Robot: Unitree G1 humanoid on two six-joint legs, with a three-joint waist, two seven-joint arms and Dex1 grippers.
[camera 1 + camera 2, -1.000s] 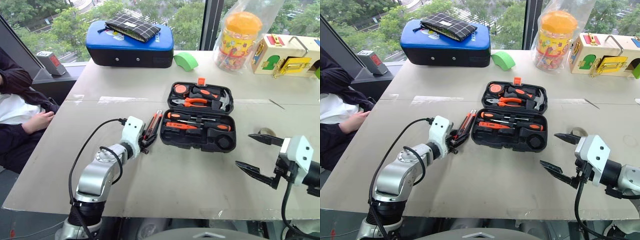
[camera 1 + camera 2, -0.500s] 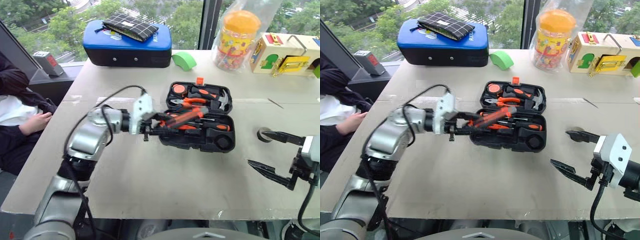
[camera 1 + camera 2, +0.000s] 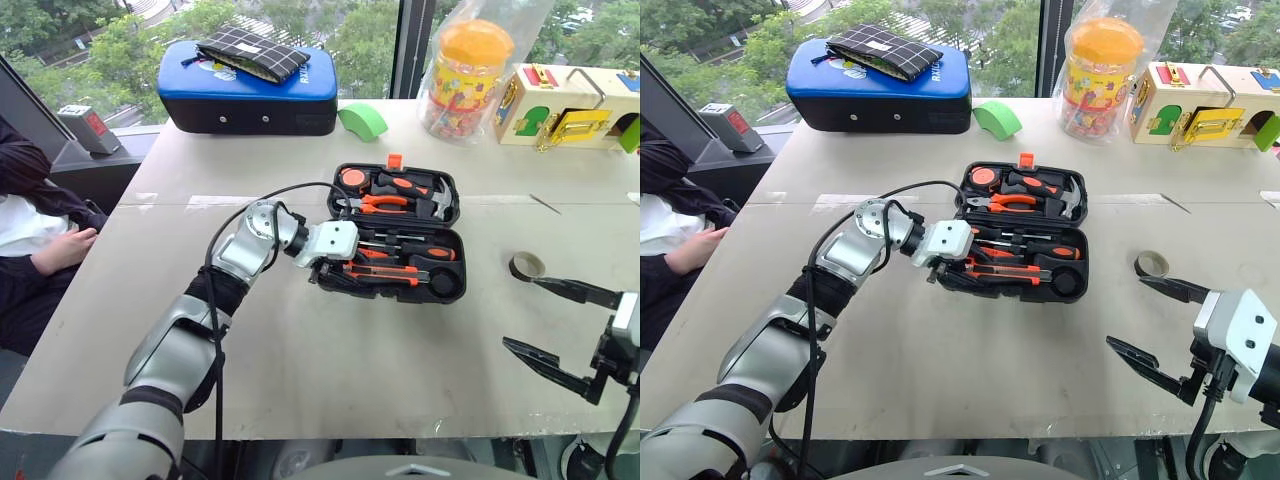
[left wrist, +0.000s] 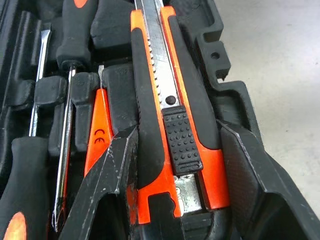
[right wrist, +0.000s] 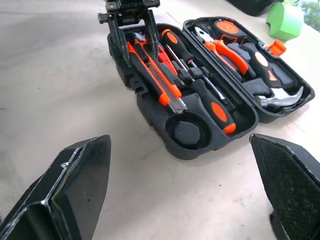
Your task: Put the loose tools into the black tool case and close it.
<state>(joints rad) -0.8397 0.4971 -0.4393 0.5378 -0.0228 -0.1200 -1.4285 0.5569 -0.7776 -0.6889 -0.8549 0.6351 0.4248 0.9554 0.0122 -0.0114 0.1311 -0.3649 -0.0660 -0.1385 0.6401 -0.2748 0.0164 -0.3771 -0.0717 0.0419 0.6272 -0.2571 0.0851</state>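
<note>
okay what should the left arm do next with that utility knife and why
Probably open the jaws and let go. The left gripper holds the utility knife lying along the front recess of the black tool case, beside the screwdrivers, so it looks seated.

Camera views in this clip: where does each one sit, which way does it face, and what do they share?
Left and right eye views: on the head, looking forward and down at the table; both arms show.
Left wrist view: on the left arm, looking along the left hand at the utility knife it holds over the black tool case.
Right wrist view: on the right arm, looking past the open right hand at the case.
Shared: the open case with the knife appears in all views.
</note>
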